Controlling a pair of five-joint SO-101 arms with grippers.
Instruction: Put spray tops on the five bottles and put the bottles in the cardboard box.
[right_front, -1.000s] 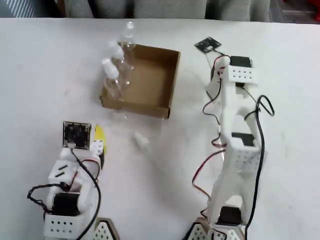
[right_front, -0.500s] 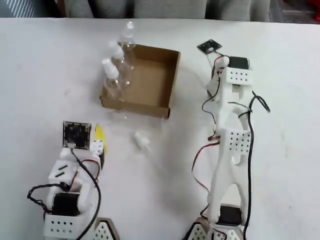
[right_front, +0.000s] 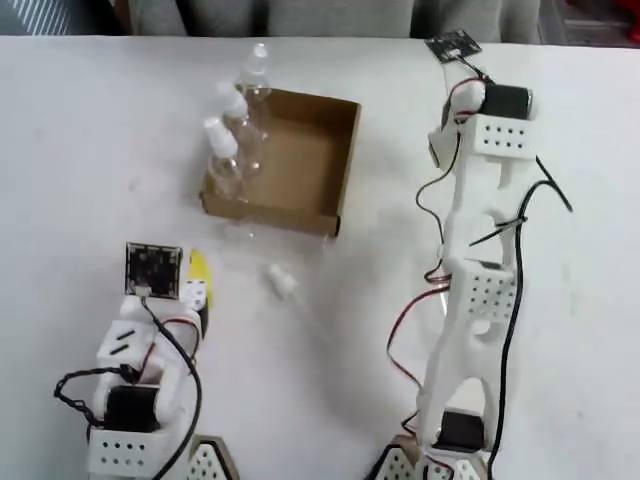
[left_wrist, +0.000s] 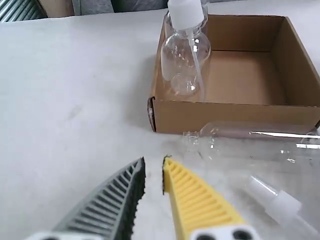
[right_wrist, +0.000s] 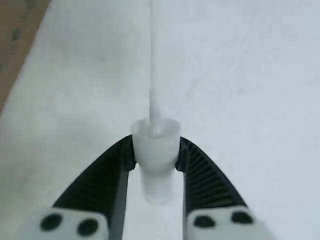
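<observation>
The cardboard box (right_front: 335, 170) lies open at the table's middle back. Three clear bottles with spray tops (right_front: 224, 165) stand along its left side; one (left_wrist: 183, 60) stands in the near corner. A clear bottle without a top (left_wrist: 250, 131) lies on the table against the box's front wall. A loose white spray top (right_front: 283, 281) (left_wrist: 274, 198) lies in front of it. My left gripper (left_wrist: 154, 171) rests low before the box, its jaws almost together and empty. My right gripper (right_wrist: 156, 150) is shut on a white spray top (right_wrist: 155, 137), its thin tube pointing away over the table.
The right arm (right_front: 480, 260) stretches up the right side of the table, with its wrist (right_front: 490, 115) to the right of the box. The left arm (right_front: 140, 360) sits folded at the near left. Bare white table lies between the two arms.
The right arm has stretched toward the table's far edge, its wrist now farther back and a little to the right. The left arm, box and loose spray top have stayed put.
</observation>
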